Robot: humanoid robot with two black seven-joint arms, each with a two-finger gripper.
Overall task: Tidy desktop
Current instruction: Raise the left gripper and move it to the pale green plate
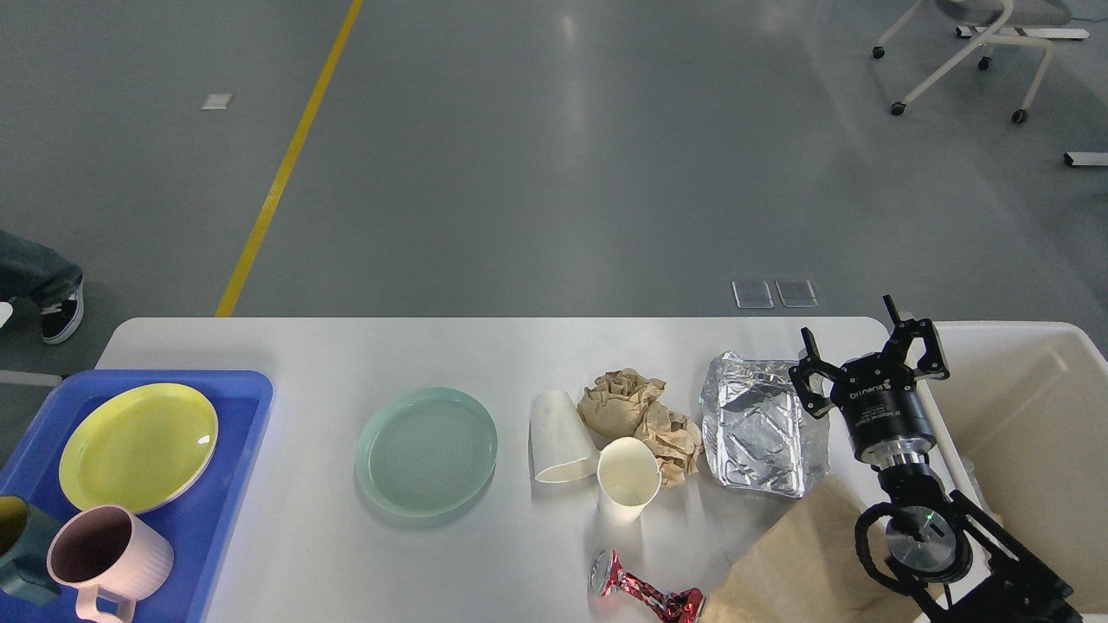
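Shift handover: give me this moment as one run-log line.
right gripper: open, empty, above foil tray edge | left gripper: not in view | desktop: cluttered | green plate: untouched

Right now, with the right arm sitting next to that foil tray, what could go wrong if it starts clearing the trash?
1. The foil tray is thin and already crumpled; a pinch could tear or fling it.
2. Two paper cups stand against the brown paper wads, one cup tipped over; reaching in may scatter them.
3. The brown bag and crushed red can lie at the desktop's near edge and could be knocked off.
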